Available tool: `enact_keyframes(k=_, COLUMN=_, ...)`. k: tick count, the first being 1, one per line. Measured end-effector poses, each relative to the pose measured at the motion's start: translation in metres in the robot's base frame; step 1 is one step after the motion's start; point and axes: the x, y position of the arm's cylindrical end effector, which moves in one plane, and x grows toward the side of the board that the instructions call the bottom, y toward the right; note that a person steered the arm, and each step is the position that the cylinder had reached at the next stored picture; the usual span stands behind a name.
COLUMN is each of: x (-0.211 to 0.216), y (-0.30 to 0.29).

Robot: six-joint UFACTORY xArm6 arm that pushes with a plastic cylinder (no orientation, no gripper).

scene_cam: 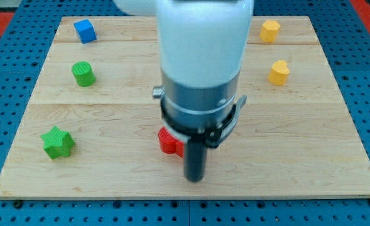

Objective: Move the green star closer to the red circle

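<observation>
The green star [58,142] lies near the board's left edge, toward the view's bottom. A red block [168,142] sits near the middle bottom, mostly hidden behind the arm, so its shape is unclear. My tip [195,179] is down on the board just right of and below the red block, far to the right of the green star.
A green cylinder [83,73] and a blue cube [84,31] stand at the upper left. Two yellow blocks [270,30] [279,73] stand at the upper right. The wooden board [310,157] rests on a blue pegboard. The arm's body hides the board's centre.
</observation>
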Motion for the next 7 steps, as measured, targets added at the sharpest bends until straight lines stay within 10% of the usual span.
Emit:
enact_keyframes(k=3, x=-0.022, y=-0.245)
enact_keyframes(k=7, x=-0.076, y=-0.155)
